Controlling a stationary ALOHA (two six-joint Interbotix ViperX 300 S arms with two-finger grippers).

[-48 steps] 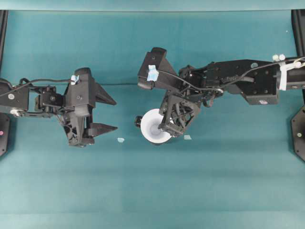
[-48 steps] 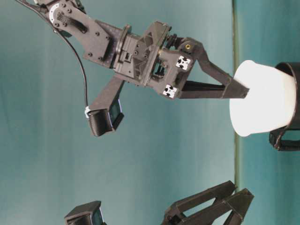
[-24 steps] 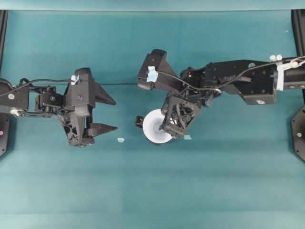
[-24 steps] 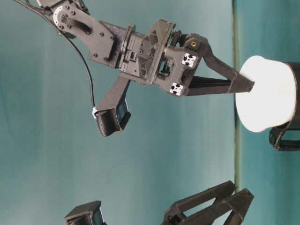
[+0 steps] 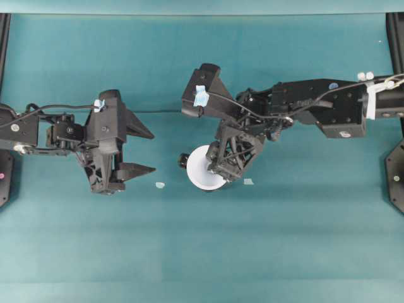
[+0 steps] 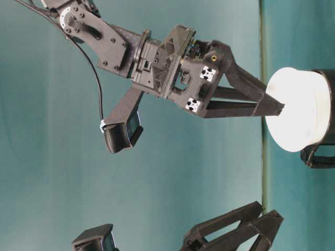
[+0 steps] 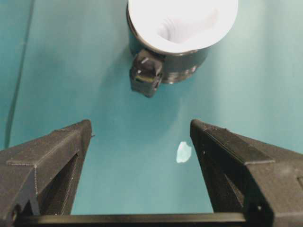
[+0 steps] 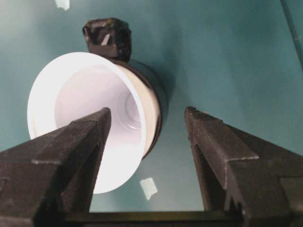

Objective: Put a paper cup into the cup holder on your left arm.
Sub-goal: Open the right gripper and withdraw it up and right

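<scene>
teal cloth covers the surface (image 5: 265,252), and on its left side the left gripper (image 5: 140,151) hangs with its fingers (image 7: 52,156) spread wide and nothing between them. it points toward the middle of the surface, well apart from the cup. just past its lower fingertip lies a small pale scrap (image 5: 160,185) on the cloth; the left wrist view shows that scrap between the two fingers' lines and nearer the lower one.

near the middle of the surface stands the cup holder (image 7: 189,66), a glossy black mug with its small handle turned toward the left gripper. the paper cup (image 5: 201,169) sits inside it, white rim flaring out above the black wall and leaning a little off the mug's axis in the right wrist view.

right gripper (image 8: 144,118) hovers over the cup, reaching in from the right edge of the surface. its fingers (image 8: 71,156) stand apart: one lies over the cup's mouth, the other outside the mug's wall, and neither clamps the rim. a second pale scrap (image 5: 248,181) lies just right of the mug.
</scene>
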